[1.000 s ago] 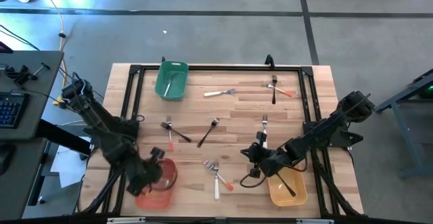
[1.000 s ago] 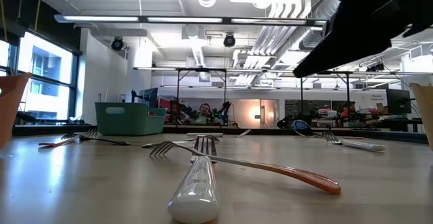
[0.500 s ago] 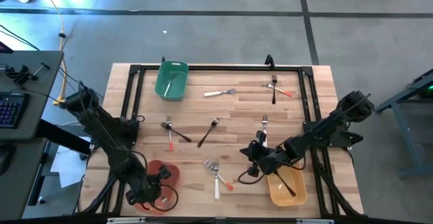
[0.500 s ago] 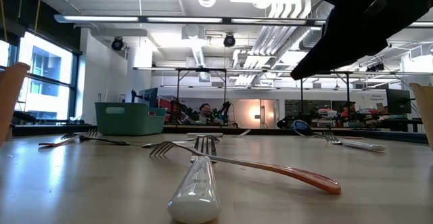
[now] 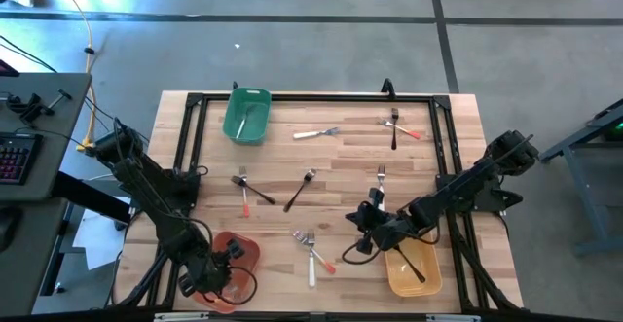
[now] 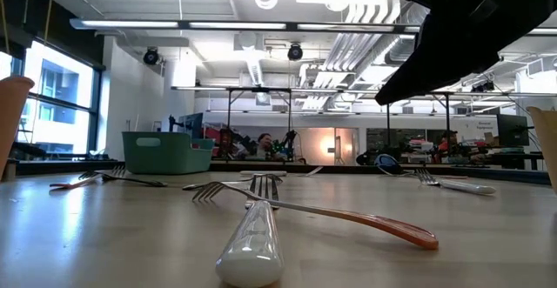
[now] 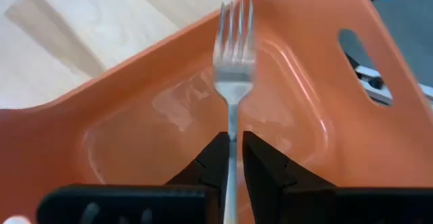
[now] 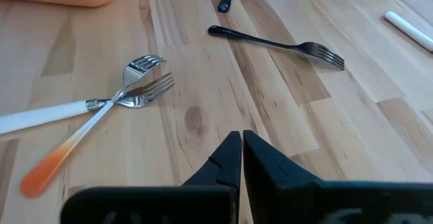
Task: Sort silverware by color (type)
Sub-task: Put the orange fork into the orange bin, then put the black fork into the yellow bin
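We held a fork (image 7: 232, 55) over the left front bin (image 5: 243, 251), with two crossed forks (image 5: 310, 246) between it and the right front bin (image 5: 414, 270).

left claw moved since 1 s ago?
Yes. In the high view the left claw has slid from the red bin's upper edge toward the table's near edge.
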Robot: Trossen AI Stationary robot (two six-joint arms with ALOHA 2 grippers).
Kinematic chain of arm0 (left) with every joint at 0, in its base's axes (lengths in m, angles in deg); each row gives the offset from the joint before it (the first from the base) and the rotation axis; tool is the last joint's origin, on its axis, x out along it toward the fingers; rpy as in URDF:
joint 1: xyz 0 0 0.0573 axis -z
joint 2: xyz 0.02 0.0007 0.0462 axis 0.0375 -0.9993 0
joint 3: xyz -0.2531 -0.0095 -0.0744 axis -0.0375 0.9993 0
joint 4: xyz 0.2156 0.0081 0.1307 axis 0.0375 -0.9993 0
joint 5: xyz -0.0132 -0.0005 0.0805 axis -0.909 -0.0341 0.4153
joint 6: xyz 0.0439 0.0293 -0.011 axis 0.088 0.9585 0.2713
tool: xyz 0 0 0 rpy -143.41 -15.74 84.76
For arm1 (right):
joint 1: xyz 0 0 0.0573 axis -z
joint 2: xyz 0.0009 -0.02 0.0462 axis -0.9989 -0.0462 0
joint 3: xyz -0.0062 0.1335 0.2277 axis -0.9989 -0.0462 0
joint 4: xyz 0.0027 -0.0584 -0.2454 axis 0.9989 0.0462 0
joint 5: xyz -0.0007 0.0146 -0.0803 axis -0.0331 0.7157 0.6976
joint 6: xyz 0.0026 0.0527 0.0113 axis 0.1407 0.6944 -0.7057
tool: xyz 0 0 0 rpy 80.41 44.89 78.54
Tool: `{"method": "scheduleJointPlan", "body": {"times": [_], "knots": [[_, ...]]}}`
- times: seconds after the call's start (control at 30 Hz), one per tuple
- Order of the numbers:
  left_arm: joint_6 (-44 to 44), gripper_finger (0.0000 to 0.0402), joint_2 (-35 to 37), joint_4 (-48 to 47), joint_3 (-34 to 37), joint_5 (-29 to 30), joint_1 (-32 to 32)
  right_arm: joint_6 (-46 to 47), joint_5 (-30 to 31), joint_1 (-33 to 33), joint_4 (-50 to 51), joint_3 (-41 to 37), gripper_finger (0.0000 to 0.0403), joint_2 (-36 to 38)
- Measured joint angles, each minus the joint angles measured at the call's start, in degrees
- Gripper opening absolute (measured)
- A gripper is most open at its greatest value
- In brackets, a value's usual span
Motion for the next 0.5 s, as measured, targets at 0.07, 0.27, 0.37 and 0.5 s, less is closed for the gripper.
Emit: {"method": "scheduleJointPlan", "body": {"times": [0.07, 0.27, 0.37, 0.5], "knots": [[-0.77, 0.0046, 0.0, -0.01, 0.0, 0.33, 0.0, -0.51, 0.0, 0.0, 0.0, 0.0, 0.0, 0.0], [-2.94, 0.0052, 1.17, -0.17, -0.02, 1.88, 0.0, -1.7, -0.09, 0.0, 0.0, 0.0, 0.0, 0.0], [-5.23, 0.0046, 3.0, -0.22, -0.02, 3.29, 0.0, -3.49, -0.33, 0.04, 0.02, 0.0, 0.0, 0.0], [-8.41, 0.0033, 5.52, -0.28, -0.04, 6.17, 0.04, -5.44, -0.31, 0.47, 0.01, 0.0, 0.0, 0.0]]}}
